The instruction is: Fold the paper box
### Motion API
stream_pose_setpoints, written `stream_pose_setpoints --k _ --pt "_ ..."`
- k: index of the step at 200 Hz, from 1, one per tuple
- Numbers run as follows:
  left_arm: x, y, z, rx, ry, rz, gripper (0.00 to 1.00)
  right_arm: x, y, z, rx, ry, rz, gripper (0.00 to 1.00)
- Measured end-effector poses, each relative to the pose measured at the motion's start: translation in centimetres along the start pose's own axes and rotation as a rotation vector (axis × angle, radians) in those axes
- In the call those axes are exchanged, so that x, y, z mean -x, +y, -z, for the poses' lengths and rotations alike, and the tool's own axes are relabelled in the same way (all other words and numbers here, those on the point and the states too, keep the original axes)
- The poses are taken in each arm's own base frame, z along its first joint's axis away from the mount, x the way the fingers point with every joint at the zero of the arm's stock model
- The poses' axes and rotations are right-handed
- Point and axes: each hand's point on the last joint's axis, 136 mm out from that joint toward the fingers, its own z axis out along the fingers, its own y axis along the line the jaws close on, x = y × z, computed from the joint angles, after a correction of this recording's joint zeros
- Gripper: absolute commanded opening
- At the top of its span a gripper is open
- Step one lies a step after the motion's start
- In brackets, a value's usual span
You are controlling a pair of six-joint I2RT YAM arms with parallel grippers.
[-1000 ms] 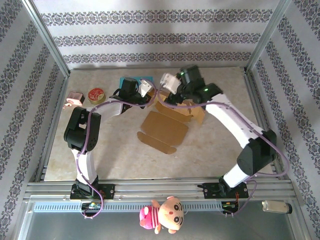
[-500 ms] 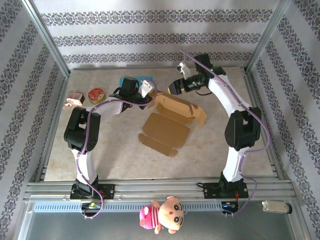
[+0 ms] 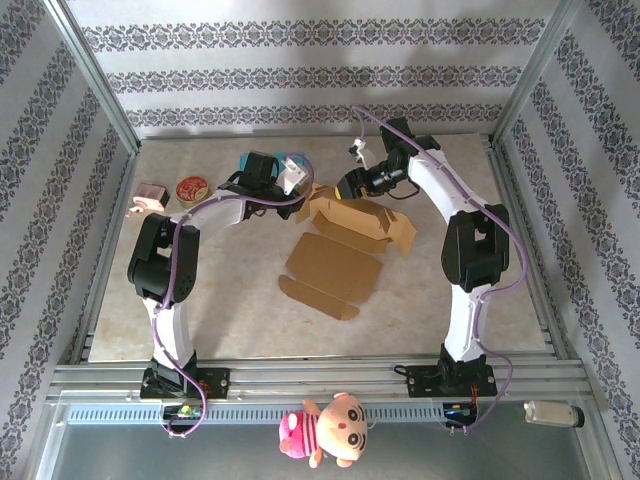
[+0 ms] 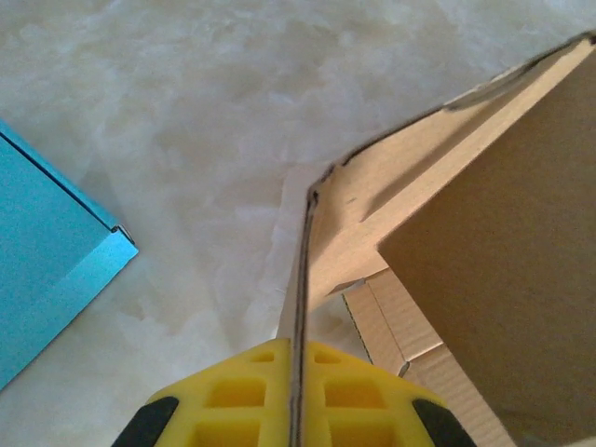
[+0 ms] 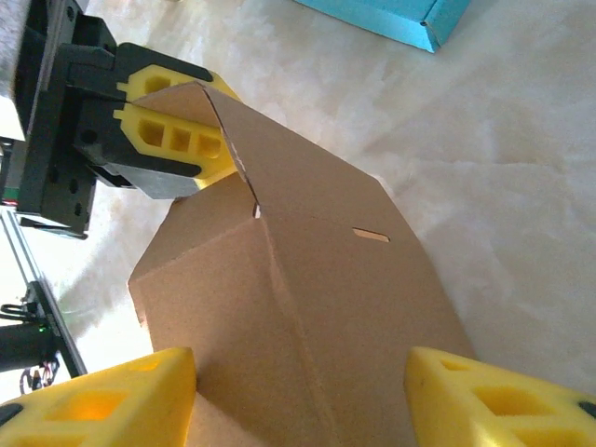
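Observation:
The paper box [image 3: 335, 265] is brown cardboard, half unfolded in the middle of the table, with a flat panel toward the front and raised walls at the back. My left gripper [image 3: 304, 200] is shut on a thin upright flap [image 4: 302, 270] at the box's back left corner, its yellow pads [image 4: 233, 396] pressed on both sides. My right gripper [image 3: 345, 190] hovers low over the back wall. Its yellow fingers [image 5: 102, 400] stand apart on either side of a creased cardboard panel [image 5: 307, 298]. Beyond that panel, the left gripper [image 5: 177, 121] pinches the flap.
A teal box [image 3: 292, 160] lies just behind the cardboard, close to both grippers; it also appears as a teal box [image 4: 47, 270] beside the flap. A red round tin [image 3: 191, 188] and a pink object [image 3: 148, 196] sit at the far left. Metal posts frame the table.
The right arm has straightened and swung back, and its gripper has dropped onto the box's back wall with its jaws narrowing. The box has shifted slightly. The left gripper keeps its pinch.

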Motion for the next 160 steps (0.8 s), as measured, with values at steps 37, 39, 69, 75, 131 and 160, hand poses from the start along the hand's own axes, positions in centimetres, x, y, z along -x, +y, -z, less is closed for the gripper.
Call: stream_pose_setpoints --k 37,39,69,75,131,160 --pt "-0.4 -0.1 0.2 0.004 0.015 0.047 0.36 0.0 -0.7 -0.4 -0.026 0.001 0.023 0.54" --pt "-0.4 -0.1 0.3 0.005 0.014 0.047 0.37 0.0 -0.7 -0.5 -0.027 0.001 0.023 0.54" --pt "-0.4 -0.5 1.9 0.037 0.004 0.066 0.52 -0.3 -1.2 -0.8 -0.042 -0.004 0.038 0.49" --pt "-0.3 -0.5 2.4 0.048 -0.005 0.069 0.55 -0.5 -1.2 -0.9 -0.042 -0.006 0.042 0.49" --pt "3.0 -2.0 8.5 0.145 -0.166 0.178 0.52 -0.8 0.4 -0.4 -0.063 -0.043 0.113 0.49" --pt "2.7 -4.7 10.3 0.152 -0.270 0.324 0.49 -0.5 0.9 -0.2 -0.064 -0.064 0.140 0.48"
